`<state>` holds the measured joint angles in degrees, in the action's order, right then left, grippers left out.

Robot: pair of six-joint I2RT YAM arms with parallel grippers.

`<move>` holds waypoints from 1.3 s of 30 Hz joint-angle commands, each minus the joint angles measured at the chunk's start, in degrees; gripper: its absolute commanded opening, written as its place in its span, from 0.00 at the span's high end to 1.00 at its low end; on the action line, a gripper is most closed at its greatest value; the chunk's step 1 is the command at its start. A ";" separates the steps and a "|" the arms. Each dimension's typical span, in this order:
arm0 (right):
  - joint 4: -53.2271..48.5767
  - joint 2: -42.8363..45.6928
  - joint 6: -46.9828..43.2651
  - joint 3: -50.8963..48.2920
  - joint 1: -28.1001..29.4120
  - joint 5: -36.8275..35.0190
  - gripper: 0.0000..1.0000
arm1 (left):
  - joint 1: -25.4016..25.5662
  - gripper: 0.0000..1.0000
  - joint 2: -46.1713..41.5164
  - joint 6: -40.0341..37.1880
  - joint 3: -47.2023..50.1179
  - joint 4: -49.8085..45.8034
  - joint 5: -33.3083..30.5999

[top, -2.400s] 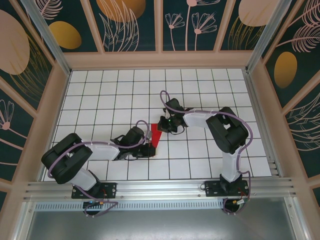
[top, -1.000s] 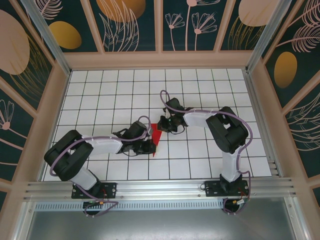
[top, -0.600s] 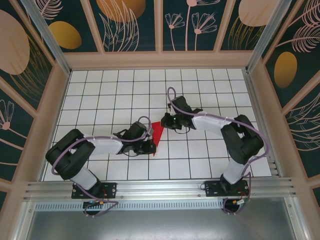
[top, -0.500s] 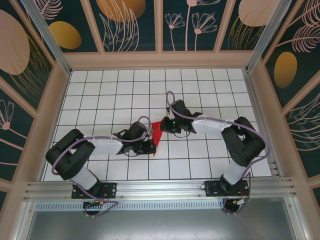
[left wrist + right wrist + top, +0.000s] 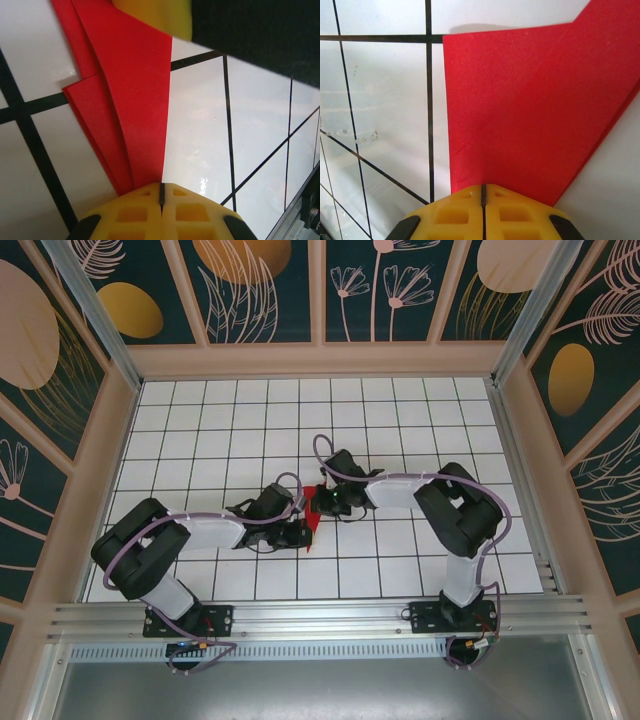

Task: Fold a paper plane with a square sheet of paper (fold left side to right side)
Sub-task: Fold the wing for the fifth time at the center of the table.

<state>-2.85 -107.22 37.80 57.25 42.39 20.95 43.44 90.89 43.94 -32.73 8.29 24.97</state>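
Observation:
The square sheet of paper [image 5: 314,522] is red and lies folded into a narrow pointed paper plane shape on the white grid table. In the left wrist view its layered flaps [image 5: 137,100] taper to a point under my left gripper [image 5: 161,192]. That gripper is shut, its tips pressed on the near point [image 5: 303,532]. My right gripper [image 5: 323,504] is also shut. It rests on the wider far part of the paper [image 5: 530,110], with its tips [image 5: 483,192] over the red edge. One right finger [image 5: 160,17] shows at the top of the left wrist view.
The white tiled table [image 5: 220,430] stretches free to the left, right and back. Patterned walls with wooden frames [image 5: 320,360] enclose it. An aluminium rail [image 5: 320,618] runs along the near edge by both arm bases.
My right gripper has slid from the paper's far end nearer and leftward, closing in on the left gripper. The left gripper and the paper's near point have stayed put.

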 commanded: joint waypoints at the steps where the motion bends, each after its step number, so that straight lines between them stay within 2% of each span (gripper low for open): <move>1: -1.59 -1.82 -3.00 1.73 -3.08 -3.74 0.91 | -0.29 1.00 0.95 -1.10 2.22 -2.91 -2.65; 17: -1.28 -7.86 -9.24 8.90 -14.31 -0.31 0.90 | -0.29 1.00 1.53 -0.79 3.99 -0.30 -1.99; 25: 0.23 -8.69 -10.02 11.52 -17.43 3.00 0.88 | -0.29 0.99 -0.84 -0.87 2.33 -1.80 -1.03; 29: -1.07 -4.51 -10.55 11.44 -17.86 0.36 0.74 | -0.29 0.84 -5.49 -1.75 -2.23 -5.70 -0.62; 32: -2.93 0.56 -10.49 10.07 -18.00 -2.77 0.60 | -0.37 0.65 -9.82 -3.07 -5.78 -9.35 -1.71; 34: -4.32 4.17 -10.05 8.62 -17.77 -4.48 0.52 | -0.44 0.56 -13.03 -3.68 -7.18 -11.06 -3.24; 36: -5.67 8.28 -8.66 6.48 -17.09 -6.78 0.44 | -0.53 0.53 -16.40 -4.21 -8.34 -13.65 -7.09; 39: -7.77 14.15 -4.72 3.36 -14.33 -10.38 0.33 | -0.52 0.40 -22.30 -3.36 -8.69 -17.34 -18.22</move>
<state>-6.94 -97.76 30.22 63.05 25.69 15.51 43.13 72.51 41.01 -40.45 -2.42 16.97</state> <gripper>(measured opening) 0.651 0.558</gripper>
